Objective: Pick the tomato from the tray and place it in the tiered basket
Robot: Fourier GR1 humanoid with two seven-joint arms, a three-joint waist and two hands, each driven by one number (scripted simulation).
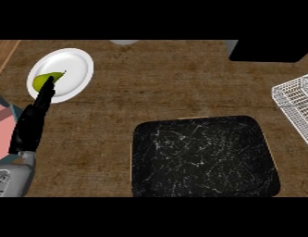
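Left hand [32,121] is seen stretched up the view's left side, fingers straight and unclenched, tips reaching a green fruit [44,80] on the white plate [74,65]. No tomato can be made out; the black tray [204,157] and wire basket [306,106] sit rightward on the surface [163,78].

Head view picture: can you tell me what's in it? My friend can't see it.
The robot's left hand stretches straight fingers up over a white plate holding a yellow-green fruit at the counter's far left. A black speckled tray sits in the middle with no tomato visible on it, and a white wire basket shows at the right edge. The right hand is out of sight.
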